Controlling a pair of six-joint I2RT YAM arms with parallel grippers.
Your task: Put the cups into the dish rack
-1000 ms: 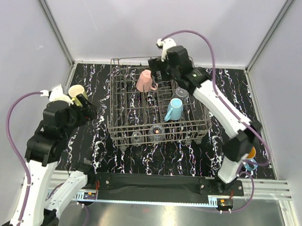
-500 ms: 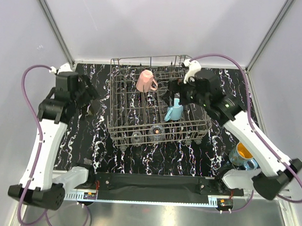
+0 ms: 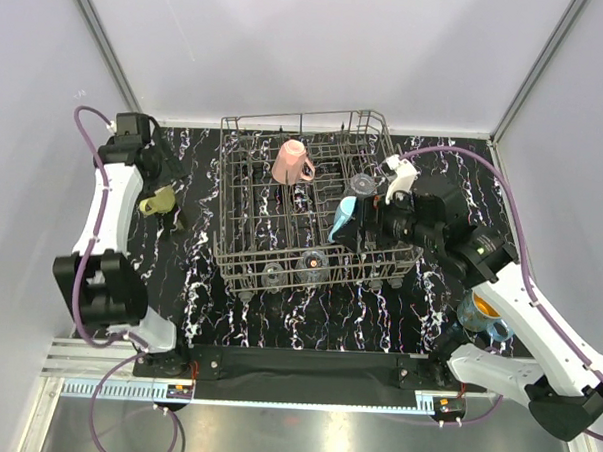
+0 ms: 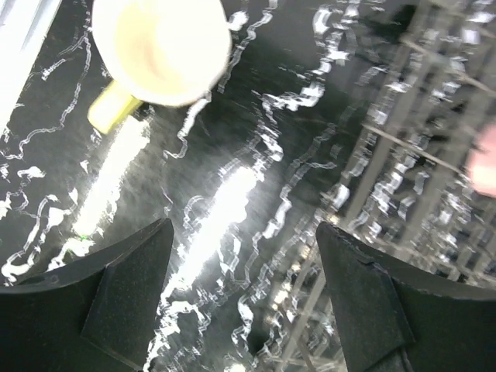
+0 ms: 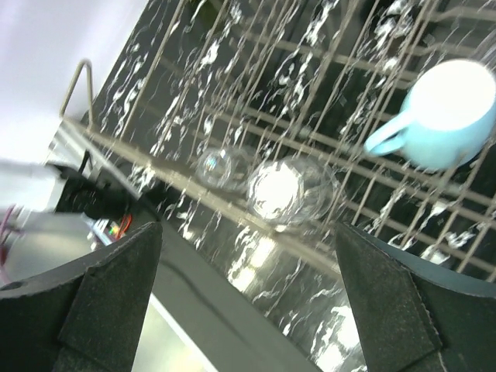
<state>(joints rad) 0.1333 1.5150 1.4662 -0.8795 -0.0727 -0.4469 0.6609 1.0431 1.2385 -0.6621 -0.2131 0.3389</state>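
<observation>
Left end effector (image 4: 244,229): newly swung to yellow mug (image 4: 159,46); jaws apart, empty. Mug lies just ahead on bench (image 4: 232,178), outside rack (image 3: 223,193). Right end effector (image 5: 248,225): apart, empty; blue mug (image 5: 453,116) racked ahead. Your next pick, likely: yellow.

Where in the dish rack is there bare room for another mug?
Free: the dish rack's left columns, between the pink mug and the front glasses. Crowded: right side, around the light blue mug and right gripper.
</observation>
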